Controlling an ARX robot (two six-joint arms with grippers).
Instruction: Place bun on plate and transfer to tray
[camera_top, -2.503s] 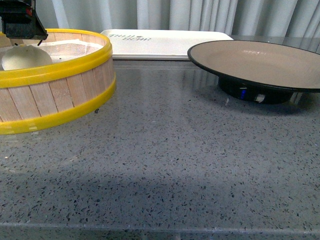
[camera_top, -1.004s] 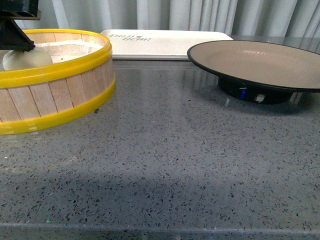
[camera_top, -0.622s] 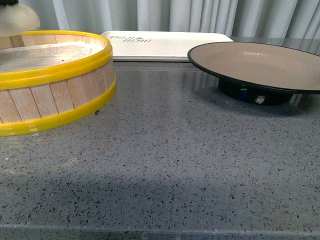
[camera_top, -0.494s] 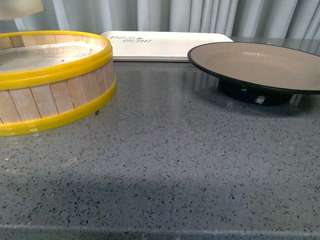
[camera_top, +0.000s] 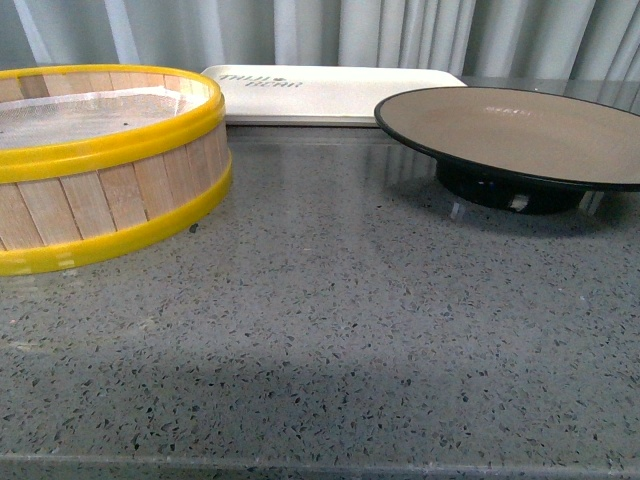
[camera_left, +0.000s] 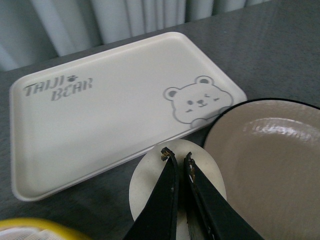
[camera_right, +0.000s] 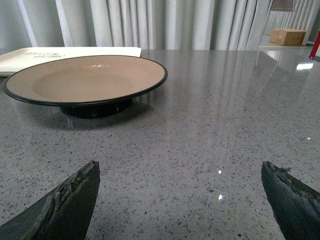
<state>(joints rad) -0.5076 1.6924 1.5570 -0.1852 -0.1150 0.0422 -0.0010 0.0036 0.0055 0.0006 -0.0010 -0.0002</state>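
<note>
Pinching the bun (camera_left: 146, 186), the left end effector (camera_left: 175, 156) hangs between tray (camera_left: 100, 125) and plate (camera_left: 270, 160).

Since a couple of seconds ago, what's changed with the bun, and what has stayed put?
The left gripper closed on the bun in the steamer basket and lifted it up out of the front view. The left wrist view now shows it held above the table, between the tray and the plate. The steamer basket, tray and plate have not moved. The right gripper is open.
</note>
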